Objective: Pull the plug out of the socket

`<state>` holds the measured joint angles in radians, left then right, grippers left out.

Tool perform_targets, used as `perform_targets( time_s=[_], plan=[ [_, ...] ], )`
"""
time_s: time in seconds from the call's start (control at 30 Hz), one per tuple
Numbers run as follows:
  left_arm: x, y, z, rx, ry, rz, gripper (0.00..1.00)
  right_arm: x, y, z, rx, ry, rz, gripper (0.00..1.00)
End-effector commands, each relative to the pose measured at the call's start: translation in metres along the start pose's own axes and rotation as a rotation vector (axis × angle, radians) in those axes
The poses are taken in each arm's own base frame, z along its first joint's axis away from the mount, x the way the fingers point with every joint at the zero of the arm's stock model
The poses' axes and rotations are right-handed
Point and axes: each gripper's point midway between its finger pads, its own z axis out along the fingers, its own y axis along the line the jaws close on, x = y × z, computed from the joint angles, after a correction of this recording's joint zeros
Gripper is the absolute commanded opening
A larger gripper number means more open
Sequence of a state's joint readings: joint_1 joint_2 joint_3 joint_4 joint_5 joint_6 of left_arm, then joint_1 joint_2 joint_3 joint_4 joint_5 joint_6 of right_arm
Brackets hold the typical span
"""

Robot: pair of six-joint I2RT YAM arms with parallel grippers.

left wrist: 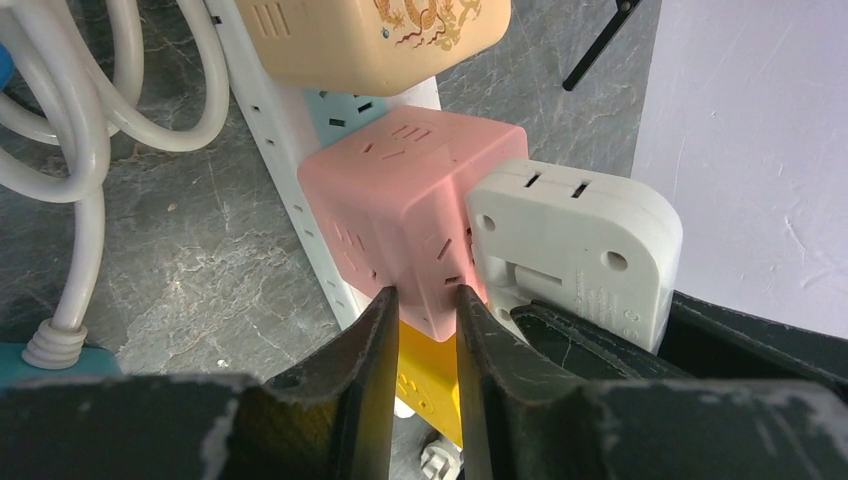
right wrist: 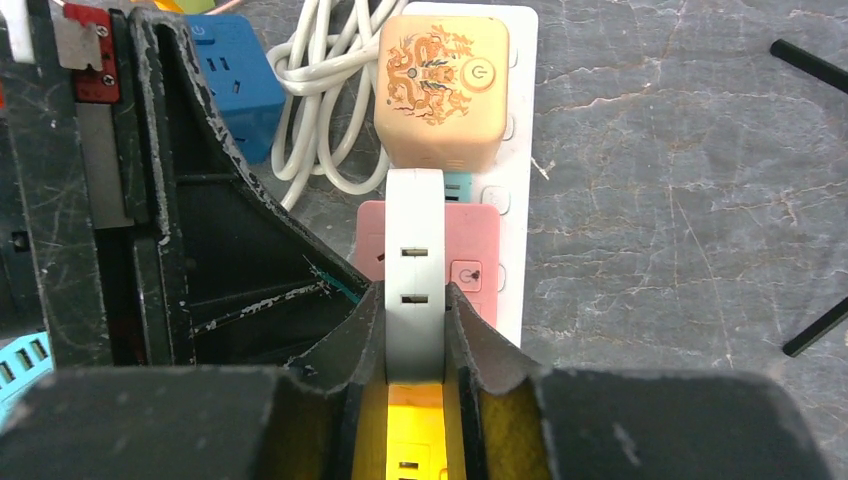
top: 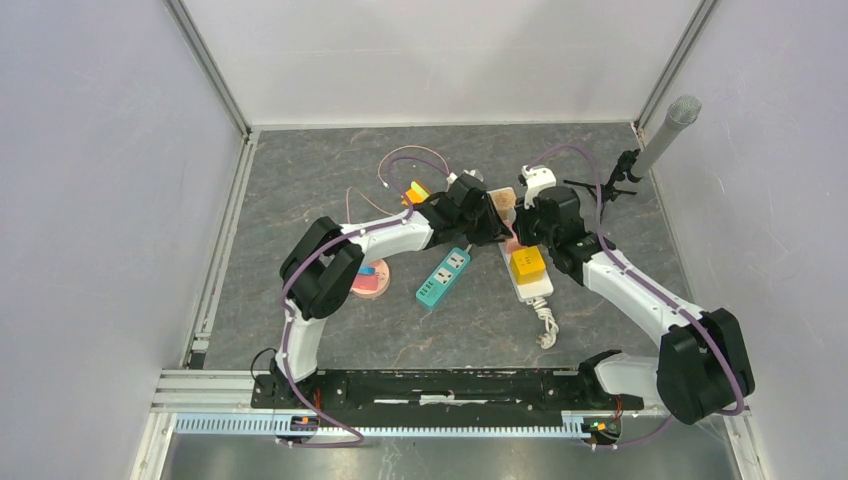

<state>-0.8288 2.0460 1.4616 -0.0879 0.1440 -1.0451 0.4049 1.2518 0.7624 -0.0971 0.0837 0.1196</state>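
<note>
A flat white plug point(right wrist: 414, 240) point(left wrist: 575, 235) sits against one face of a pink cube socket point(left wrist: 400, 200) point(right wrist: 478, 235). The pink cube stands on a white power strip point(right wrist: 520, 200) point(top: 533, 288). My right gripper point(right wrist: 415, 297) point(top: 527, 226) is shut on the plug's two flat sides. My left gripper point(left wrist: 427, 298) point(top: 495, 224) is partly open just in front of the pink cube's near corner. The plug's prongs are hidden, so I cannot tell whether they are still seated. In the top view both grippers meet over the strip and cover the plug.
On the same strip, a beige cube point(right wrist: 440, 90) point(top: 503, 198) stands beyond the pink one and a yellow cube point(top: 527, 263) point(left wrist: 430, 385) nearer. A white cable point(left wrist: 70, 120), a blue socket point(right wrist: 235, 70), a teal strip point(top: 443, 276) and a microphone stand point(top: 665, 135) lie around.
</note>
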Motion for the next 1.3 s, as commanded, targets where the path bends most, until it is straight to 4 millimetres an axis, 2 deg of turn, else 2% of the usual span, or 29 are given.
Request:
perform_targets(
  time_s=[0.0, 0.07, 0.13, 0.2, 0.3, 0.5, 0.63, 0.73, 0.83, 0.9, 1.07, 1.2, 1.27],
  plan=[
    [0.012, 0.055, 0.016, -0.168, 0.036, 0.006, 0.28, -0.087, 0.023, -0.021, -0.155, -0.278, 0.056, 0.0],
    [0.012, 0.056, 0.017, -0.171, 0.038, 0.007, 0.27, -0.088, 0.041, -0.021, -0.227, -0.309, 0.03, 0.0],
    [0.012, 0.057, 0.017, -0.171, 0.041, 0.008, 0.27, -0.082, 0.043, -0.018, -0.178, -0.287, -0.02, 0.0],
    [0.012, 0.057, 0.018, -0.173, 0.041, 0.009, 0.27, -0.078, 0.036, -0.014, -0.127, -0.267, -0.041, 0.0],
    [0.012, 0.057, 0.018, -0.175, 0.043, 0.01, 0.27, -0.083, 0.027, -0.018, -0.081, -0.278, -0.047, 0.0],
    [0.012, 0.057, 0.019, -0.175, 0.046, 0.014, 0.27, -0.107, 0.012, -0.037, -0.027, -0.335, -0.026, 0.0],
    [0.01, 0.044, 0.017, -0.12, 0.05, 0.032, 0.28, -0.105, -0.013, -0.047, 0.103, -0.321, 0.003, 0.0],
    [0.009, 0.007, 0.011, 0.03, 0.093, 0.115, 0.38, -0.082, -0.043, -0.052, 0.255, -0.25, 0.027, 0.0],
    [0.003, -0.027, -0.008, 0.137, 0.098, 0.21, 0.47, -0.051, -0.073, -0.055, 0.397, -0.185, 0.082, 0.0],
    [-0.004, -0.037, -0.023, 0.148, 0.071, 0.267, 0.53, -0.031, -0.087, -0.057, 0.459, -0.151, 0.115, 0.0],
    [-0.014, -0.039, -0.057, 0.105, 0.016, 0.327, 0.62, 0.021, -0.109, -0.055, 0.578, -0.032, 0.136, 0.0],
    [-0.018, -0.039, -0.081, 0.096, -0.035, 0.323, 0.63, 0.06, -0.116, -0.049, 0.619, 0.046, 0.169, 0.01],
    [-0.018, -0.037, -0.091, 0.093, -0.055, 0.324, 0.64, 0.077, -0.122, -0.05, 0.667, 0.089, 0.183, 0.05]
  ],
)
